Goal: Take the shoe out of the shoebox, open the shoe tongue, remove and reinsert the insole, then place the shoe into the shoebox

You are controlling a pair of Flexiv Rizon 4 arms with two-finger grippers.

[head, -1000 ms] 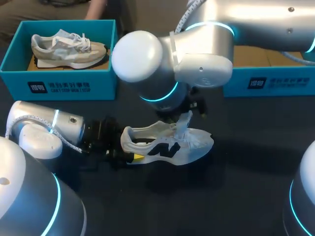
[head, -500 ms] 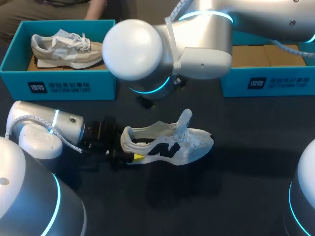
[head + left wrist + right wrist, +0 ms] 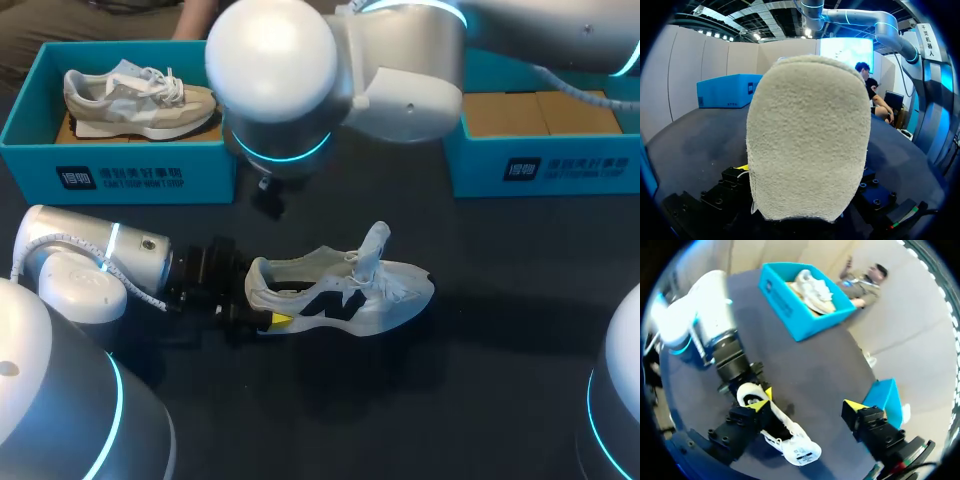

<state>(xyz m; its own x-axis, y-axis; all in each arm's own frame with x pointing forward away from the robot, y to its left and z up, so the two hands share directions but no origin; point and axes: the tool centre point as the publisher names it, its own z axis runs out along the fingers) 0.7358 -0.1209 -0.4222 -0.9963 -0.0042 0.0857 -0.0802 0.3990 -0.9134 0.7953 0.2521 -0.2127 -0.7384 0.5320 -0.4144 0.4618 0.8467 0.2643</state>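
Right arm point(image 3: 330, 80) has lifted up and away from the white shoe point(image 3: 345, 295) since a second ago, its gripper point(image 3: 809, 404) wide open with nothing in it. Left gripper point(image 3: 262, 314) is clamped on the heel. Shoe sits upright on the dark table point(image 3: 480, 380), just in front of the blue shoeboxes point(image 3: 120, 170), tongue point(image 3: 375, 245) sticking straight up.

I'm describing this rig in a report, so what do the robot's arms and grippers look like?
Both the left arm and right arm are silver-grey tubes with bulbous white joint caps and glowing cyan rings; a white cable runs along each. The left gripper is black. The right gripper is black and blocky, with screws and bright yellow wedge tips on its fingers.
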